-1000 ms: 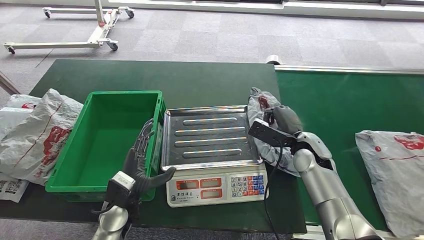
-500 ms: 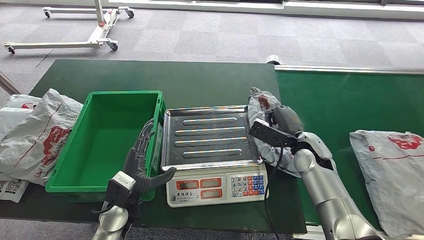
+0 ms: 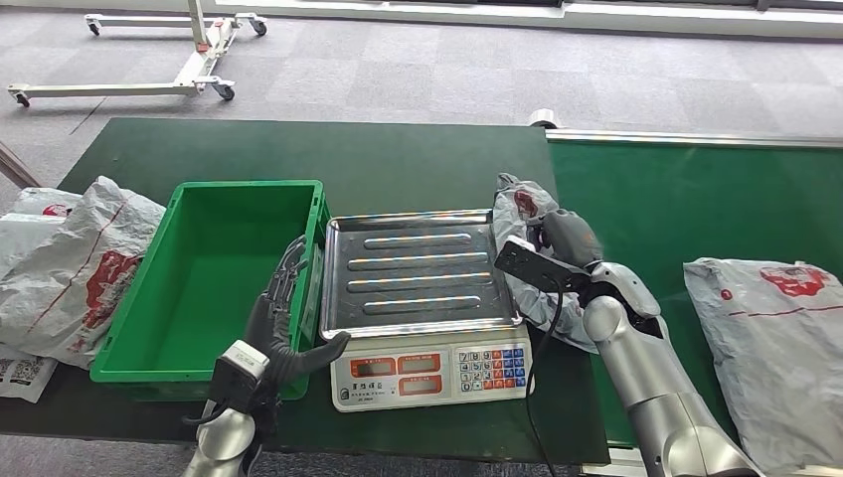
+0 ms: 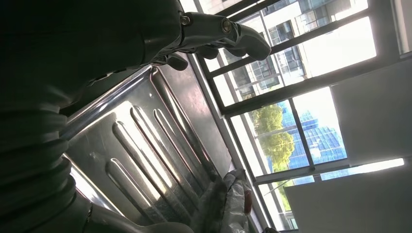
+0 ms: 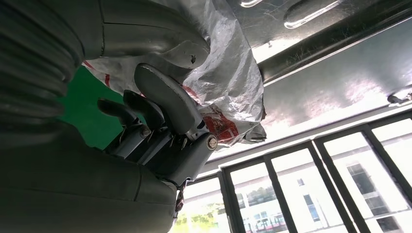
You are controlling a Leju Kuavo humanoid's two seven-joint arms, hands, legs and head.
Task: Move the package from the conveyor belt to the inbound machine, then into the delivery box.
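Note:
A crumpled grey plastic package (image 3: 519,211) with red print lies against the right edge of the scale's steel tray (image 3: 418,268). My right hand (image 3: 567,238) grips it from the belt side. In the right wrist view the thumb and fingers (image 5: 165,111) curl onto the package (image 5: 228,77), beside the tray (image 5: 311,14). My left hand (image 3: 283,318) is open with nothing in it, fingers spread, between the green delivery box (image 3: 214,268) and the scale's front left corner. The left wrist view shows this hand (image 4: 214,34) over the ribbed tray (image 4: 145,145), with the package (image 4: 233,194) beyond.
A second grey package (image 3: 775,348) lies on the green conveyor belt (image 3: 696,199) at the right. Several more bags (image 3: 70,258) are heaped left of the box. The scale's display and keypad (image 3: 437,368) face me. A wheeled frame (image 3: 149,60) stands on the floor behind.
The second package on the belt has travelled left, toward my right arm. Neither arm nor the held package has visibly moved.

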